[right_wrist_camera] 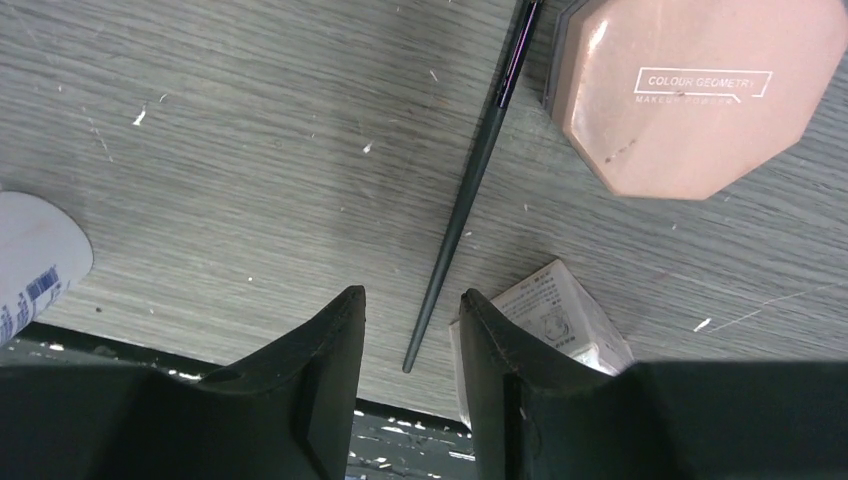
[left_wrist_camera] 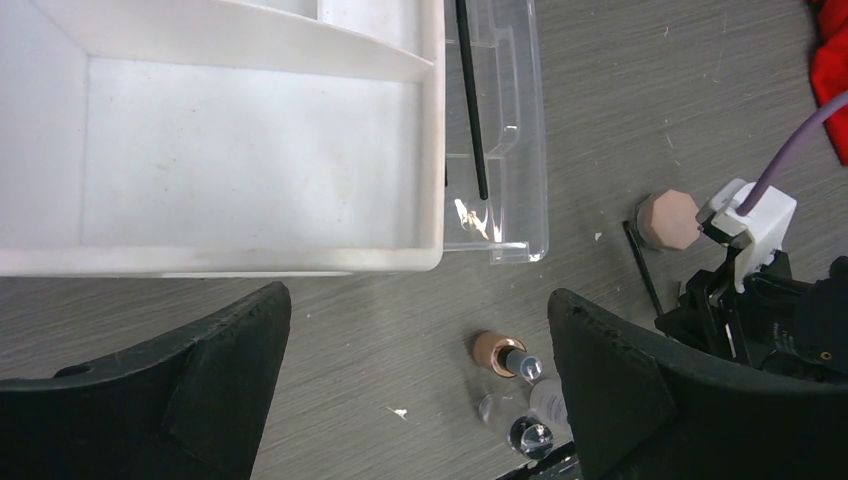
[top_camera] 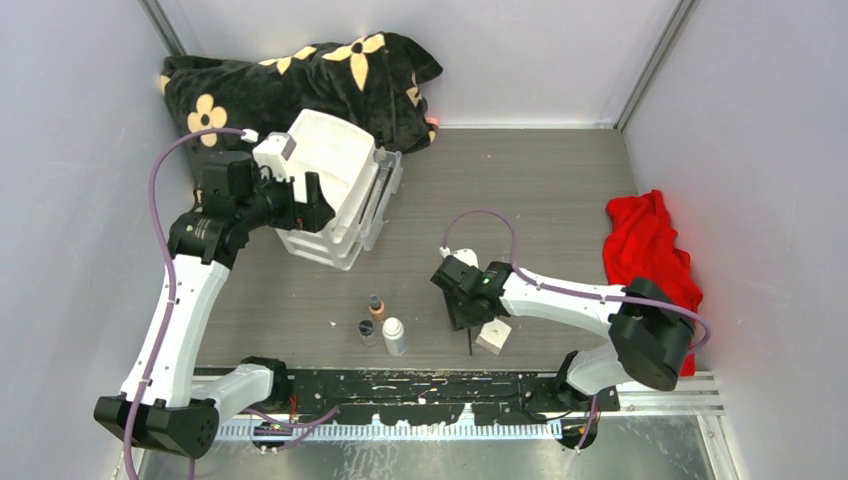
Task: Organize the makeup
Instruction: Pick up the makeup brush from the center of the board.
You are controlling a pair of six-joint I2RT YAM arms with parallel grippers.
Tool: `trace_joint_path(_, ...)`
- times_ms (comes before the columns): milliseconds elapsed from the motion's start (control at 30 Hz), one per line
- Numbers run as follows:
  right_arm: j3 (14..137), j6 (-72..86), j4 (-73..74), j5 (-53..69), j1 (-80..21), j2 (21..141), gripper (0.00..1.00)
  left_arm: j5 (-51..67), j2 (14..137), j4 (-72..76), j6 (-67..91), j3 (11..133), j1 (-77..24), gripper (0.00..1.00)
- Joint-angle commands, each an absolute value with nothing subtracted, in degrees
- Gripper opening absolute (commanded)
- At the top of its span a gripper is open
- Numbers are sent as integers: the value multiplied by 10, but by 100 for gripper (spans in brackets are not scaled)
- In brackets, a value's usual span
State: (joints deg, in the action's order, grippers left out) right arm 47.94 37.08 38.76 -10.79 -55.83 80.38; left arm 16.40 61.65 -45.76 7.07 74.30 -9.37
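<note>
One black stick [left_wrist_camera: 470, 100] is stowed in the drawer [left_wrist_camera: 527, 120]; compact [right_wrist_camera: 690, 90], cube [right_wrist_camera: 550, 320] and white bottle [top_camera: 394, 336] are left unsorted (left gripper [left_wrist_camera: 415, 305] wide, right gripper [right_wrist_camera: 412, 298] narrow, both empty)

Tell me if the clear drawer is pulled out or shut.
Pulled out: the clear drawer juts past the white organizer, a thin black stick lying inside.

The grey table [top_camera: 560, 200] carries drawer box [top_camera: 330, 190], red cloth [top_camera: 650, 250], flowered cloth [top_camera: 300, 85], white bottle [top_camera: 394, 336], tan bottle [top_camera: 376, 306], jar [top_camera: 367, 331], compact [right_wrist_camera: 690, 85], stick [right_wrist_camera: 470, 190], cube [top_camera: 493, 337].
</note>
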Motion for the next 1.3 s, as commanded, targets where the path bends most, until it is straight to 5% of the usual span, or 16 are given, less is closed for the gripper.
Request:
trace_joint_path(0,496,391,381,-118,-561,819,45,179,603,-424,74,740,-91,100)
trace_joint_path(900,455,375,322,-129,-507,891,41,174,587,-423,69,718,-91,100)
trace_joint_path(1033,446,375,324,-129,-506,898,32,175,588,-424,69,720,-91,100)
trace_joint_path(1267,436,371,343,-164,-506,904,1,176,586,-421,73,718,-91,100)
